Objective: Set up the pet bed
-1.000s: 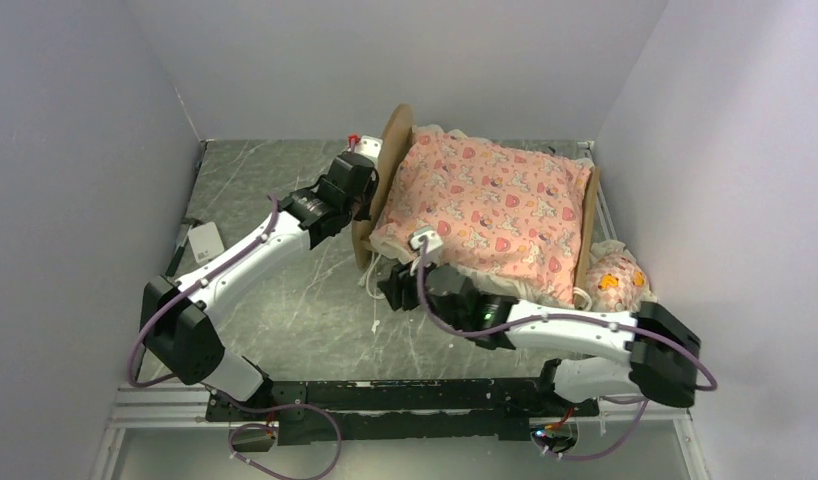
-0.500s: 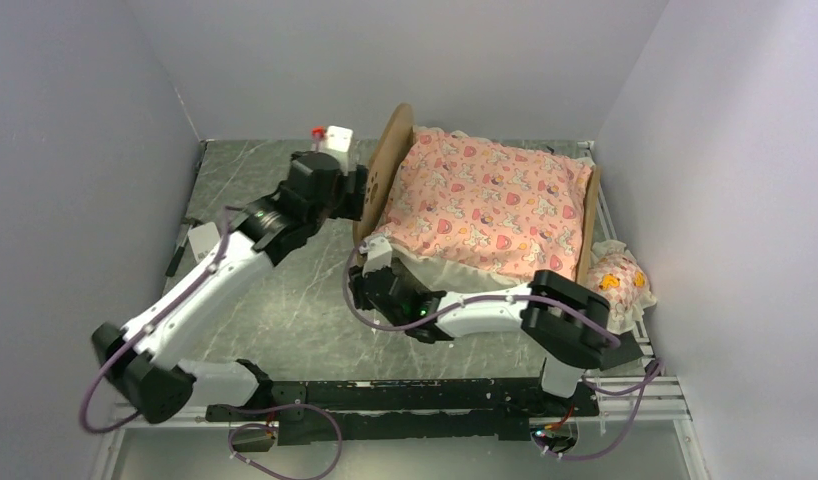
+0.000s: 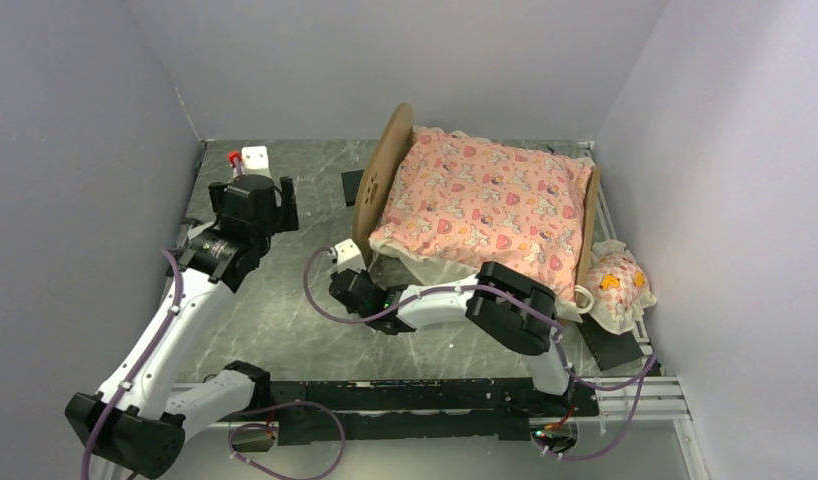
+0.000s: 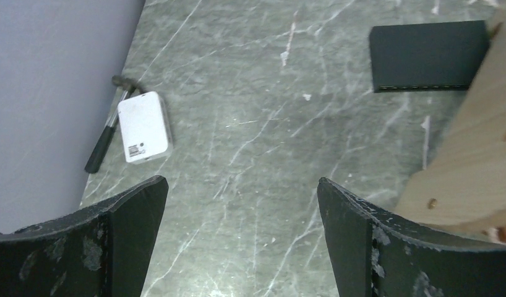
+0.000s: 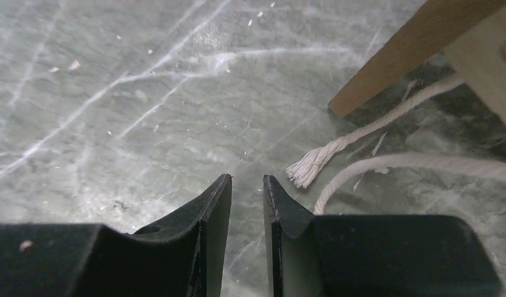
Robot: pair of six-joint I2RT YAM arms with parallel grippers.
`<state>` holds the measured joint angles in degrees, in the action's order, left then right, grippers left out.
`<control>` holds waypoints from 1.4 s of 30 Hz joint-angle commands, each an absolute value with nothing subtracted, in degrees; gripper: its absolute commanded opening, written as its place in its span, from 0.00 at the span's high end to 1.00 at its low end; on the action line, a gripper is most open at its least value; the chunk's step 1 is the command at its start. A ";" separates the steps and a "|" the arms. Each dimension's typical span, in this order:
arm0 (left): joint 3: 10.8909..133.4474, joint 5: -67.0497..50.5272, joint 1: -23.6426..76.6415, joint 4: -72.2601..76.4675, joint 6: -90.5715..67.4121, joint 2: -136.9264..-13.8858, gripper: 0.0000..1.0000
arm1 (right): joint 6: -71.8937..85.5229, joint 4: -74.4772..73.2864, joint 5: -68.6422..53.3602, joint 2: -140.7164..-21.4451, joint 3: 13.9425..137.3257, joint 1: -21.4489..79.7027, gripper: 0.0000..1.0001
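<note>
The pet bed (image 3: 383,180) stands at the back right, its rounded wooden headboard facing left, and the pink printed mattress (image 3: 485,205) lies on it. A small matching pillow (image 3: 615,282) rests on the table off the footboard end. My left gripper (image 3: 250,190) hangs open and empty over the table, well left of the headboard (image 4: 467,161). In its wrist view the left gripper (image 4: 241,204) shows only marble between its wide jaws. My right gripper (image 3: 343,292) is low near the bed's front left corner. The right gripper (image 5: 247,178) has a narrow gap and holds nothing.
A white cotton rope (image 5: 337,148) with a frayed end lies by the bed's wooden leg (image 5: 411,46), just right of my right fingers. A black box (image 4: 427,55) sits beside the headboard and a white box (image 4: 144,127) by the left wall. Walls close three sides.
My left gripper let go of the headboard, opened wide and drew back to the left. My right arm slid left along the bed's front while its jaws narrowed.
</note>
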<state>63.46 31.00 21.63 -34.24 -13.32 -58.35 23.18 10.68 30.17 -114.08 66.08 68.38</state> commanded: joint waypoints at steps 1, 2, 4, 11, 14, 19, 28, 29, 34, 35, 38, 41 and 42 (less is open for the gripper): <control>64.07 29.41 18.03 -33.37 -15.35 -59.06 0.04 | 24.30 4.42 32.46 -116.73 70.85 67.85 0.71; 64.07 28.58 17.12 -33.36 -15.50 -59.28 0.05 | 24.48 3.79 32.78 -116.98 71.23 67.79 0.71; 64.16 26.98 15.71 -33.48 -15.88 -59.41 0.05 | 25.49 2.29 34.04 -117.49 71.76 67.68 0.70; 63.28 25.63 15.21 -32.47 -15.49 -58.93 0.05 | 26.51 0.38 36.56 -115.97 71.69 67.38 0.64; 63.28 25.17 15.12 -32.24 -15.38 -59.06 0.06 | 27.25 0.26 37.48 -115.49 71.89 67.33 0.63; 62.09 24.53 14.95 -30.59 -14.82 -58.67 0.06 | 28.28 -1.80 38.85 -114.77 72.07 67.23 0.63; 60.47 23.91 14.68 -28.55 -14.43 -58.12 0.06 | 29.19 -2.92 39.61 -114.81 73.41 66.12 0.62; 60.59 23.91 14.68 -28.73 -14.42 -58.19 0.06 | 29.21 -2.72 39.36 -114.91 73.39 65.91 0.62; 60.35 23.79 14.59 -28.39 -14.25 -58.15 0.07 | 29.67 -2.20 38.21 -115.75 73.59 64.77 0.62; 60.18 23.69 14.59 -28.17 -14.16 -57.99 0.07 | 29.78 -2.20 37.78 -115.88 73.71 64.51 0.62; 59.62 23.58 14.59 -27.49 -14.02 -57.54 0.07 | 30.04 -2.17 36.59 -116.65 74.12 63.80 0.62; 59.33 23.36 14.59 -27.22 -13.83 -57.60 0.06 | 30.12 -2.11 36.03 -117.41 74.27 63.59 0.65; 59.40 23.10 14.59 -27.31 -13.80 -57.76 0.06 | 30.21 -2.18 35.77 -117.72 74.33 63.44 0.66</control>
<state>59.70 24.21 14.92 -29.71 -14.26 -58.94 29.19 -2.81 36.73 -117.10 71.79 64.36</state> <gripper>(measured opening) 0.934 0.357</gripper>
